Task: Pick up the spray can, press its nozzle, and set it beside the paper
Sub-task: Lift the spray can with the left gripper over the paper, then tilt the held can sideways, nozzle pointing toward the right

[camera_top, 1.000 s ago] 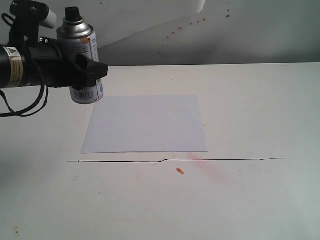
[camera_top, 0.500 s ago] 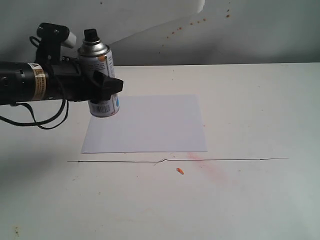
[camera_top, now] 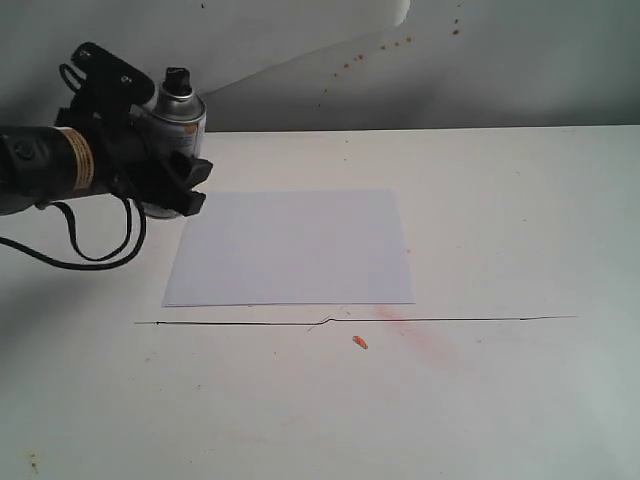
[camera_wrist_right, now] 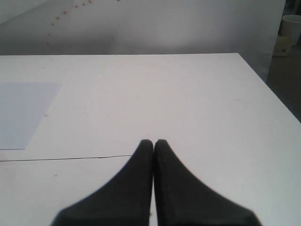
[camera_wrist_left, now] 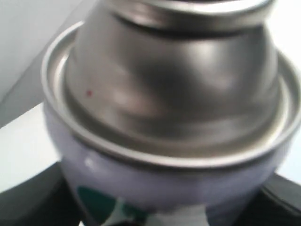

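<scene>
Can (camera_top: 182, 112) is gripped upright by your left gripper (camera_top: 172, 182), its jaws clamped on the body. It is just beside the paper's (camera_top: 295, 248) far left corner, and you cannot tell whether its base touches the table (camera_top: 500, 220). The black nozzle (camera_top: 177, 77) stands on top. In your left wrist view the silver dome (camera_wrist_left: 174, 94) fills the frame, with dark fingers (camera_wrist_left: 28, 202) on either side. Your right gripper (camera_wrist_right: 154, 143) hangs over the table well apart from the paper, jaws pressed together on nothing.
</scene>
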You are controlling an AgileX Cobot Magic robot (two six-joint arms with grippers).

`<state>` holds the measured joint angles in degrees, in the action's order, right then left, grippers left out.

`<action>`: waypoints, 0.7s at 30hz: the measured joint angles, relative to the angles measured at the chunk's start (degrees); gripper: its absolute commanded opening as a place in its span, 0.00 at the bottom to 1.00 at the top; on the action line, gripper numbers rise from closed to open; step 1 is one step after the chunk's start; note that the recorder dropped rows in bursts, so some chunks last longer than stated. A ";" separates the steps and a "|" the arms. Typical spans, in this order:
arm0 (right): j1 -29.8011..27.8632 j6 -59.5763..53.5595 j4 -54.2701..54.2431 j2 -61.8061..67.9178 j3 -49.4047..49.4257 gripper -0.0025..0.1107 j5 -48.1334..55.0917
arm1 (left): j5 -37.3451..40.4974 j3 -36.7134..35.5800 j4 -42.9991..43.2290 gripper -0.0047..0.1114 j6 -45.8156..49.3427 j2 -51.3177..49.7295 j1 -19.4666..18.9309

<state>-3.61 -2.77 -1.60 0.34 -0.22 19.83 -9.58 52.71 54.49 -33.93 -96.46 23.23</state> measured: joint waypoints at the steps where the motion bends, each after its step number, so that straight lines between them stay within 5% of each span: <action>1: 0.00 0.00 0.00 0.00 0.00 0.02 0.00 | 2.28 0.37 -2.57 0.04 5.14 0.00 0.63; 9: 0.00 0.00 0.00 0.00 0.00 0.02 0.00 | 25.08 8.60 -25.21 0.04 44.37 -0.13 7.88; 17: 0.00 0.00 0.00 0.00 0.00 0.02 0.00 | 42.44 19.76 -48.59 0.04 74.97 -2.38 9.38; 21: 0.00 0.00 0.00 0.00 0.00 0.02 0.00 | 50.16 25.30 -52.97 0.04 82.00 -5.67 9.50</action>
<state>-3.61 -2.77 -1.60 0.34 -0.22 19.83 40.58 78.00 1.53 48.07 -102.13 32.73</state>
